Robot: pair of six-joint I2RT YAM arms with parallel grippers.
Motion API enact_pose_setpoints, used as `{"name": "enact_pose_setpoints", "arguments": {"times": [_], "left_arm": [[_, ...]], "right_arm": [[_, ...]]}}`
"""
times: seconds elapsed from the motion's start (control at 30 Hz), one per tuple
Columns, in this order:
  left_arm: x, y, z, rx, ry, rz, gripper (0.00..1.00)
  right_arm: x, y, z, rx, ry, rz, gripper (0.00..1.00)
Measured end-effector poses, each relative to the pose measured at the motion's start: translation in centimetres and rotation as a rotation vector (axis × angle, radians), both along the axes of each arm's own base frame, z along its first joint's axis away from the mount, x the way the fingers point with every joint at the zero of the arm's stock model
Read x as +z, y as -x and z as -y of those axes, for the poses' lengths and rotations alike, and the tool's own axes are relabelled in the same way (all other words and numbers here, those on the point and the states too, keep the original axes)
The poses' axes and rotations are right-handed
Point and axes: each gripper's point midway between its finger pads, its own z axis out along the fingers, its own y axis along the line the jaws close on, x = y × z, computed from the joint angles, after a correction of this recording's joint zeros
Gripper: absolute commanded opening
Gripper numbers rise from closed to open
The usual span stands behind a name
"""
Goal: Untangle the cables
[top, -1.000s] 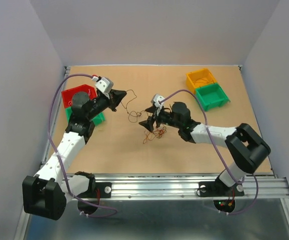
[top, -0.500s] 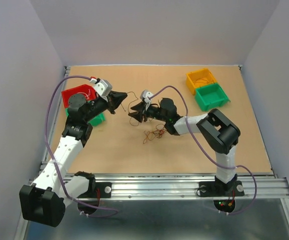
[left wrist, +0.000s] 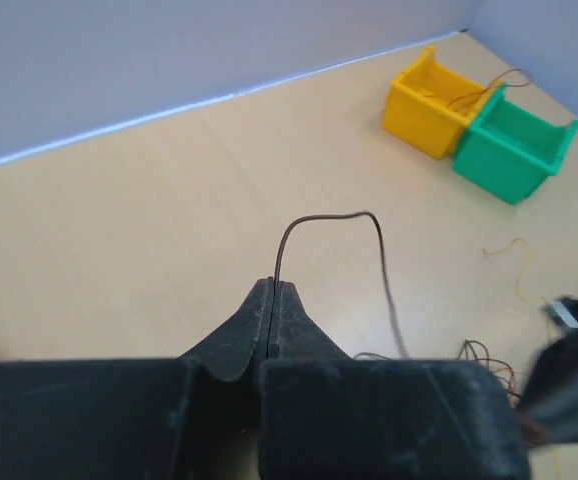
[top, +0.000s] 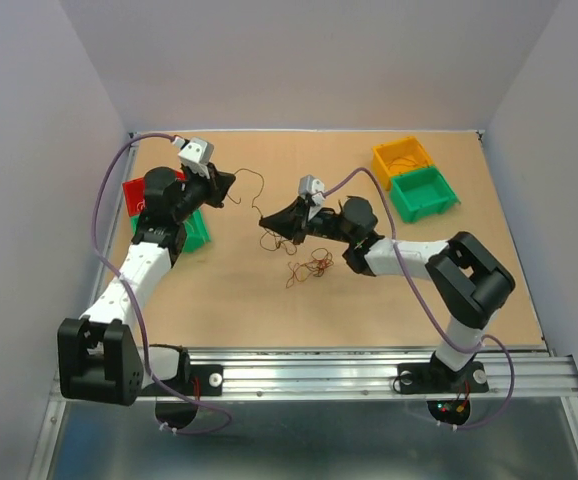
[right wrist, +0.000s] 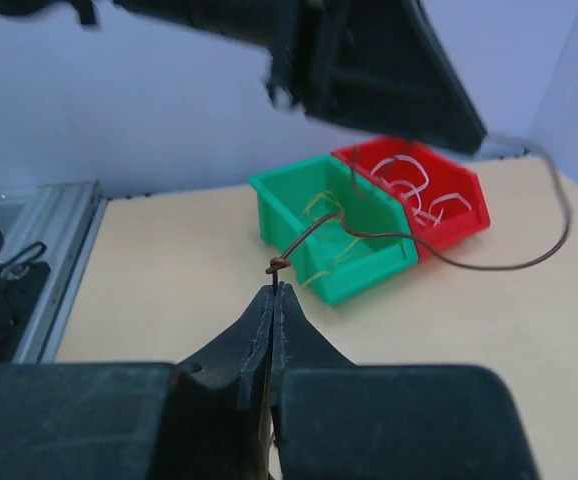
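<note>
The table (top: pixel 413 309) carries two pairs of bins. A yellow bin (top: pixel 402 158) touches the right green bin (top: pixel 424 193) near the far right corner, and a red bin (top: pixel 134 190) sits with the left green bin (top: pixel 194 232) at the left edge. The left gripper (top: pixel 231 180), beside the red bin, is clamped fully together on one end of a brown wire (top: pixel 254 195). The right gripper (top: pixel 265 226), near the table's middle, pinches the same wire partway along, at a knot, fingers closed tight. The other cables (top: pixel 311 266) lie in a loose knot just toward the near edge.
</note>
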Motion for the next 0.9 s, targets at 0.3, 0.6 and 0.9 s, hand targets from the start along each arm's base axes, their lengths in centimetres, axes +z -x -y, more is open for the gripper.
{"name": "enact_pose_setpoints", "arguments": {"times": [0.3, 0.6, 0.9], "left_arm": [[-5.6, -3.3, -0.7, 0.047, -0.015, -0.154, 0.0], [-9.0, -2.8, 4.3, -0.205, -0.016, -0.234, 0.0], [-8.3, 0.8, 10.1, -0.428, -0.077, -0.131, 0.01]], "right_arm": [[9.3, 1.1, 3.1, -0.115, -0.191, 0.093, 0.01], [13.6, -2.1, 6.2, -0.365, -0.323, 0.079, 0.01], [18.3, -4.4, 8.1, -0.52, -0.431, 0.087, 0.01]]}}
